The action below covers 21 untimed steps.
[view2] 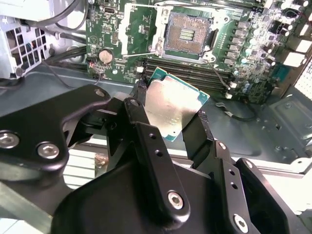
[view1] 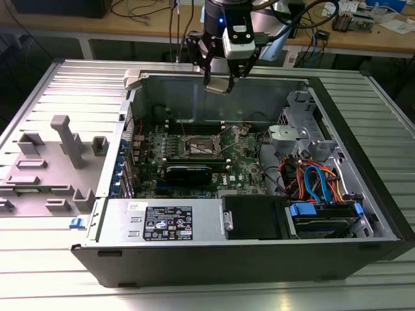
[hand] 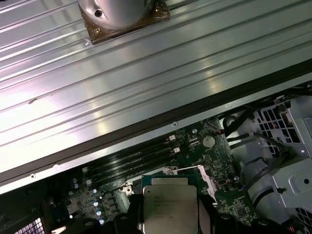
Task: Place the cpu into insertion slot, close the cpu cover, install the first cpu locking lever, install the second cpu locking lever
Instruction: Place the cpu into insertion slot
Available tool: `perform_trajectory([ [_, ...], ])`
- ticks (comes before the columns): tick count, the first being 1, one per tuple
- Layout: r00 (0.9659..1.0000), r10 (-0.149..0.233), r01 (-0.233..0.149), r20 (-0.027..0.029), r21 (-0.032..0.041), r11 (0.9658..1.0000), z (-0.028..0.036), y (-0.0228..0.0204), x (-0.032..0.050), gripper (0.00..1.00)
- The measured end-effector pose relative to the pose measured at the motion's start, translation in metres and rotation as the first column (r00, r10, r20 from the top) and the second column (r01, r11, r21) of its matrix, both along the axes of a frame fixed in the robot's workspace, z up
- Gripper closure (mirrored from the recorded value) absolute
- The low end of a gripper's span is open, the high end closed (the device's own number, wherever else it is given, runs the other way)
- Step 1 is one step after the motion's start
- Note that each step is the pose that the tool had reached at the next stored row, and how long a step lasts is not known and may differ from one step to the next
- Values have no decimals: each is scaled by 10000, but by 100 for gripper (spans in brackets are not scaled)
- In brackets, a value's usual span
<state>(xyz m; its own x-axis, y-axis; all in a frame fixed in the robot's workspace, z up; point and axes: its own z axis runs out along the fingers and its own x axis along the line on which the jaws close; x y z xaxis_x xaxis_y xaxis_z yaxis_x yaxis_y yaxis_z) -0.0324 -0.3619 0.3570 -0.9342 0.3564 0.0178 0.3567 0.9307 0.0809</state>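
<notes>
While hanging high over the far wall of the case, pinches the cpu between the jaws, one on each of two opposite edges, chip clear of everything else. Sits, in the exterior view, well above the green board and well apart from the slot at the board's far middle.

Step in hand, by judgement: the first, carrying the cpu to the slot; not yet seated. Slot bare in the second wrist view, contact field showing, with what looks like the cover swung up beside it rather than down. Levers too small to tell.

Calls for bringing the chip level and square over the slot, corners matched, then lowering gently and letting go without sliding. Risks bending contacts if set down tilted or offset. Little room for the jaws, with memory slots just beside the slot on one side and a black part near on the other.

Underneath: ribbed metal tabletop, case on its side, open face up. Power supply along the near wall; blue and orange cables toward the exterior view's right. Grey fixture with upright pegs on the tabletop at the exterior view's left. Round metal base on a brown pad beyond the case in the first wrist view. Far wooden tabletop strung with wires across the back of the room.
</notes>
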Motion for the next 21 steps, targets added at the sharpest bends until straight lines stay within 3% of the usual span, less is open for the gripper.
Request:
perform_trajectory([
  [10, 9999, -146, 146, 0, 2, 9999, -2, -2, 0, 46],
  [17, 9999, -168, 168, -2, -2, 9999, -5, -28, 0, 46],
  [21, 9984, -558, 558, -1, -12, 9984, -12, -28, 0, 46],
])
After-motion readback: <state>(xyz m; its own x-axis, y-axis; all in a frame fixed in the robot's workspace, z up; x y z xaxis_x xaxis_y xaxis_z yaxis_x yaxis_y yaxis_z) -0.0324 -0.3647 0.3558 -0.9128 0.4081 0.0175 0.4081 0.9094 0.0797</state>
